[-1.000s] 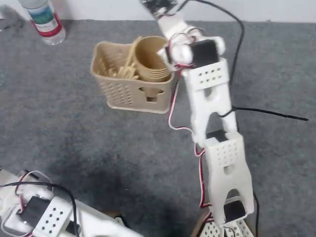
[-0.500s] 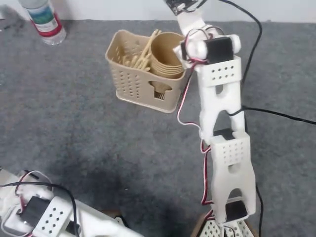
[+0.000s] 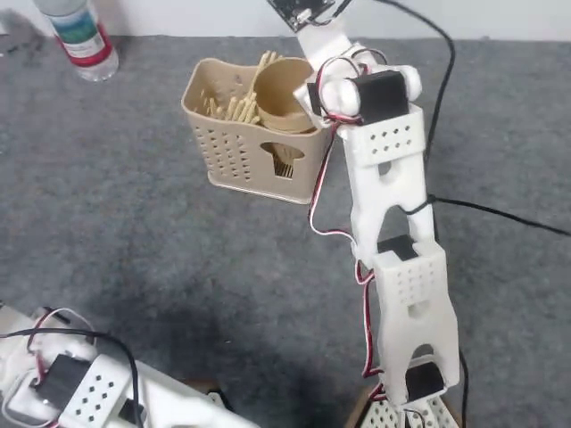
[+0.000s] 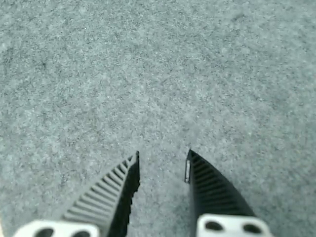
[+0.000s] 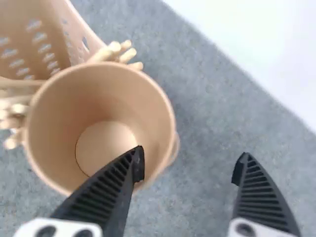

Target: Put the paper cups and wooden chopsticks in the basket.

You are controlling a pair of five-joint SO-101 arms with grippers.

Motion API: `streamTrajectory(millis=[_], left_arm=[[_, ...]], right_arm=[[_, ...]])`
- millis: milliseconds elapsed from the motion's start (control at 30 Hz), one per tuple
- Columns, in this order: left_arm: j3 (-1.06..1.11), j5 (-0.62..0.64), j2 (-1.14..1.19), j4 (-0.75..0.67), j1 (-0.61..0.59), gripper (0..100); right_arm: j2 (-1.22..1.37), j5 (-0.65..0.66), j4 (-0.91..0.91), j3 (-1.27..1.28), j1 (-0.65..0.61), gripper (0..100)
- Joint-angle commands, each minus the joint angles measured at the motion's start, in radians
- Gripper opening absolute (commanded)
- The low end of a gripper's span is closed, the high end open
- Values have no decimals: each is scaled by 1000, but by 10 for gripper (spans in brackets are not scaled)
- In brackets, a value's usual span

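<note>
While the stacked paper cups (image 3: pixel 284 89) stand in the basket (image 3: pixel 234 153) beside the wooden chopsticks (image 3: pixel 234 107), we see the right gripper (image 5: pixel 190 160) spread wide, clamping nothing. One finger (image 5: pixel 113 182) dips inside the top cup's mouth, the other stays outside over the carpet (image 5: pixel 207 113). The left gripper (image 4: pixel 162 159) hangs parted over the carpet, holding nothing.

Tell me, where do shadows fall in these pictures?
High view: a soft dark patch on the carpet beside the left arm. Left wrist view: even light around the fingers. Right wrist view: the cup evenly lit, no glare.
</note>
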Motion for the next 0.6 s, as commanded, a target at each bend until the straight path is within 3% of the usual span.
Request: streamTrajectory(millis=[0,333,567], left_arm=[[-7,11,-12,-2,8,152],[-7,11,-12,-2,8,152],[-7,11,-12,-2,9,152]], right_arm=[[-110,-20,39,-26,-15,281],[-182,-293,44,-25,-21,270],[-252,-305,44,84,-51,273]])
